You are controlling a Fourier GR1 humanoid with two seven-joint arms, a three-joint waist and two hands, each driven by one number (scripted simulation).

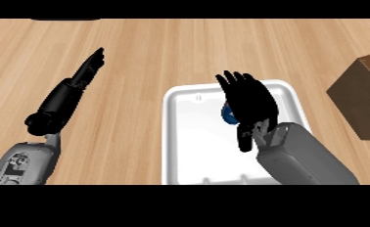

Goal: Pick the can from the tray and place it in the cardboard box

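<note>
Bare counter between tray and cardboard box, free to cross. Tray rim and box wall bound it. Left hand well apart.

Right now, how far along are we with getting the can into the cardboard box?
Nothing is done yet: the blue can sits in the white tray, mostly hidden by the right hand. In hand: that hand is at the can, fingers straight, not curled round it. Left: grasp, lift, carry to the cardboard box at the right edge. The left hand rests open at the left.
</note>
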